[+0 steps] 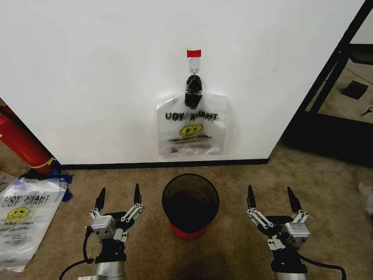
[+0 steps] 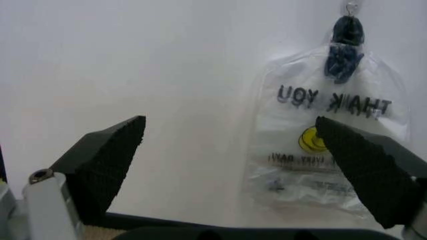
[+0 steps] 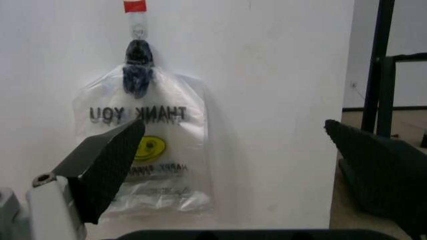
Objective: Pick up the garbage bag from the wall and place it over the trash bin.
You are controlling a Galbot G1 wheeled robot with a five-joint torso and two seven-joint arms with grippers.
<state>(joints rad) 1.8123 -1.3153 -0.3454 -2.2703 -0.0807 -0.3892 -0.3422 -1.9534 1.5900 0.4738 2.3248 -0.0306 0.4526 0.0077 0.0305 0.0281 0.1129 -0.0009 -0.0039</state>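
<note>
A see-through garbage bag (image 1: 191, 125) with black THANK YOU lettering and a yellow smiley hangs from a black clip (image 1: 193, 86) on the white wall (image 1: 99, 76), under a red tape strip (image 1: 193, 53). It also shows in the wrist views, garbage bag (image 2: 327, 135) and garbage bag (image 3: 143, 145). Below it on the carpet stands the round dark trash bin (image 1: 190, 205) with a red base. My left gripper (image 1: 119, 197) is open, low and left of the bin. My right gripper (image 1: 270, 200) is open, low and right of it. Both point at the wall, well short of the bag.
A long red cylinder (image 1: 23, 143) leans at the far left. Loose plastic bags (image 1: 23, 216) lie on the carpet at the left. A black frame and dark doorway (image 1: 335, 87) stand at the right. A black baseboard (image 1: 163, 164) runs along the wall's foot.
</note>
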